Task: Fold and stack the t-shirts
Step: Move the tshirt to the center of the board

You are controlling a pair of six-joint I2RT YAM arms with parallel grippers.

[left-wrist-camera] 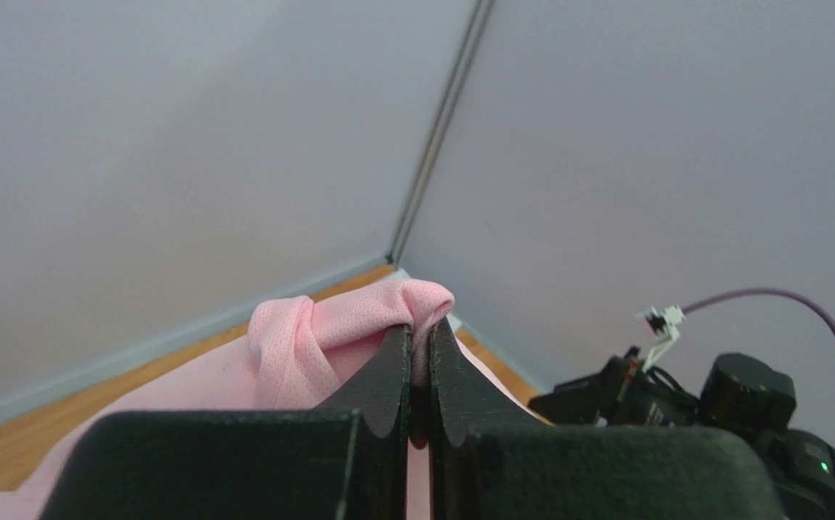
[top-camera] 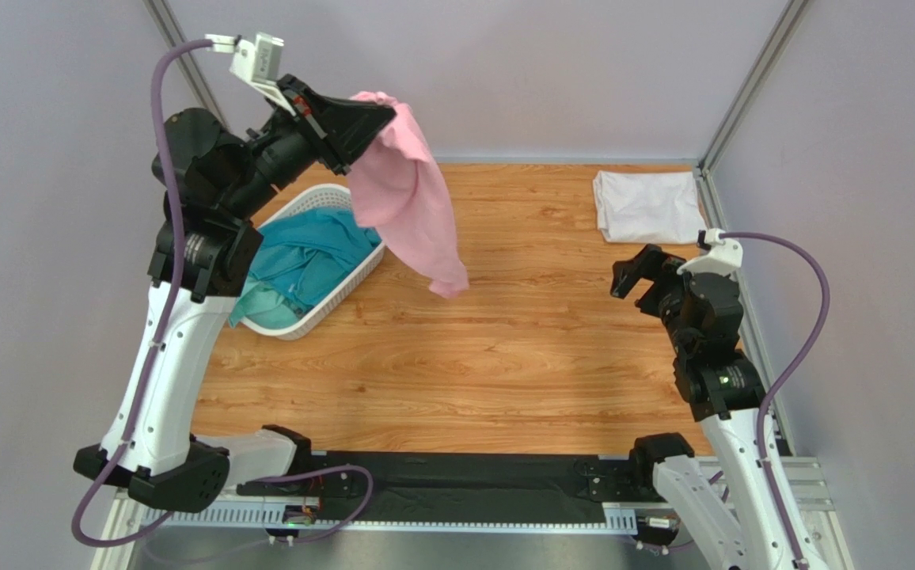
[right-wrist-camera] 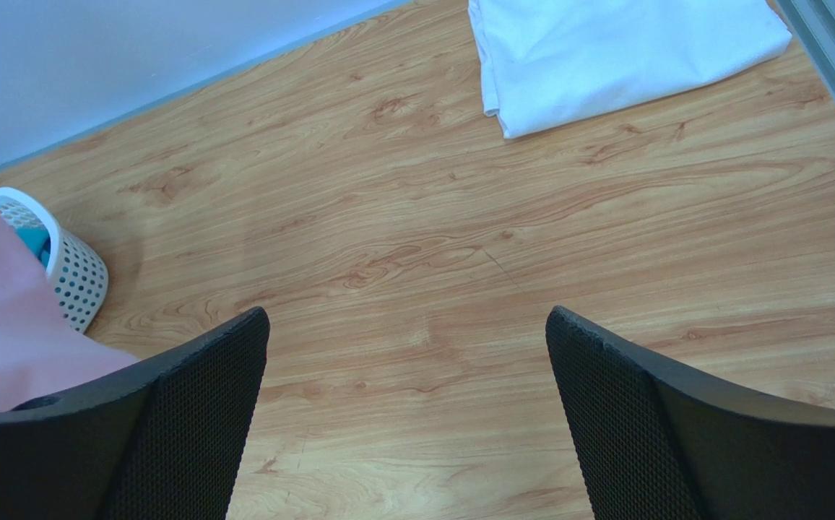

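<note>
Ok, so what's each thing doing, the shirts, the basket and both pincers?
pink shirt: hanging in the air from the left pincer.
white shirt: folded, lying on the table.
teal and mint-green shirts: crumpled in the basket.
basket: on the table, not empty.
left pincer: shut on the pink shirt.
right pincer: open, empty.

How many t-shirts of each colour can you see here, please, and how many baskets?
pink t-shirt: 1
teal t-shirt: 1
mint-green t-shirt: 1
white t-shirt: 1
white basket: 1
Total in view: 5
</note>
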